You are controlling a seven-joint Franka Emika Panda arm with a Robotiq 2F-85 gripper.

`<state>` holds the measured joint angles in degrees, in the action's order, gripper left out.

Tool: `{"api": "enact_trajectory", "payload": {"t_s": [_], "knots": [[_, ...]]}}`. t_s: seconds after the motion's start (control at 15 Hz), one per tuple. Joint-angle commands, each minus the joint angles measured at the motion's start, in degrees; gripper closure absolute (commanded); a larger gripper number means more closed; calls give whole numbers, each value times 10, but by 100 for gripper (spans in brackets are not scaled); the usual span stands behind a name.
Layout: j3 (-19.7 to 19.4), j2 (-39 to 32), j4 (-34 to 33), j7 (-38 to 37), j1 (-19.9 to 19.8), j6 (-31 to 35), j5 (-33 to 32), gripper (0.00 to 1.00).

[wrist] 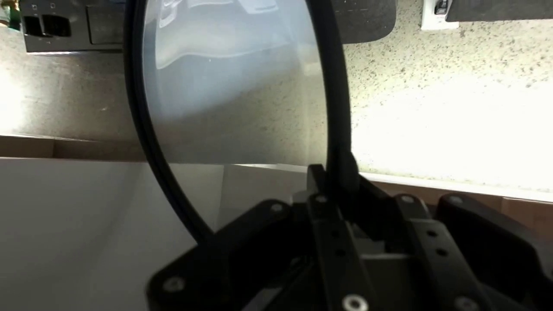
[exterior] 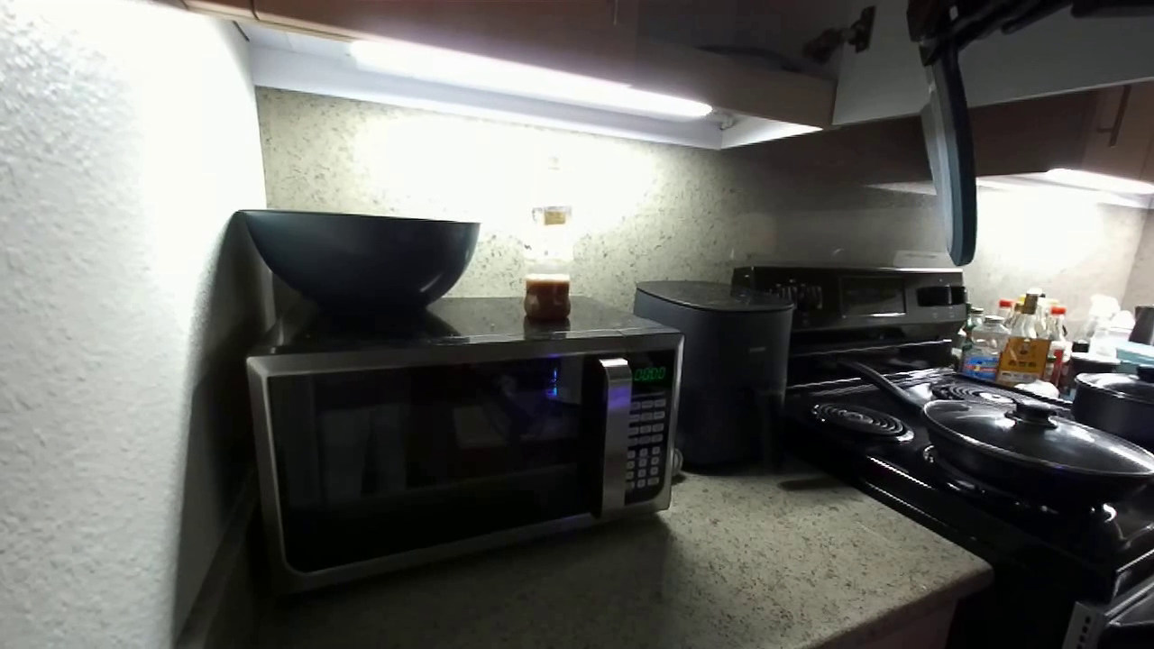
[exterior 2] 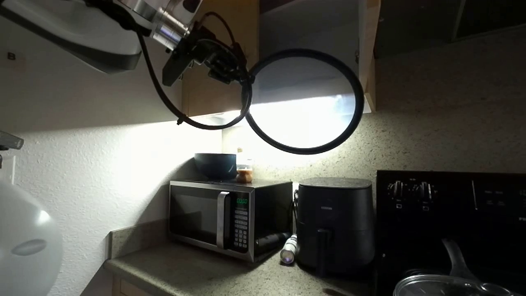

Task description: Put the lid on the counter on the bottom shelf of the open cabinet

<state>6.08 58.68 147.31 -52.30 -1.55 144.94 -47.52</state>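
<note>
The gripper [wrist: 341,183] holds the lid [exterior 2: 306,102] (nearly upright).

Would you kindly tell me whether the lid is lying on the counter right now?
No, in an exterior view the lid hangs in the air, held at its edge by the gripper, well above the counter.

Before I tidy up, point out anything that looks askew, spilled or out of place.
In an exterior view, a pale cylinder lies on its side on the counter, between the microwave and the air fryer, as if toppled. No spill shows around it.
</note>
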Motion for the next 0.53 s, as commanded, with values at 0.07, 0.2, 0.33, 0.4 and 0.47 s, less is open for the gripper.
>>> {"api": "enact_trajectory", "payload": {"t_s": [0.07,0.2,0.33,0.4,0.47], "knots": [[2,-12,-17,39,-22,79,15,95],[-13,-24,-38,79,-14,141,27,95],[-29,-36,-57,132,-8,202,55,95],[-36,-42,-64,161,-7,236,76,95],[-44,-49,-72,194,-6,269,100,95]]}}
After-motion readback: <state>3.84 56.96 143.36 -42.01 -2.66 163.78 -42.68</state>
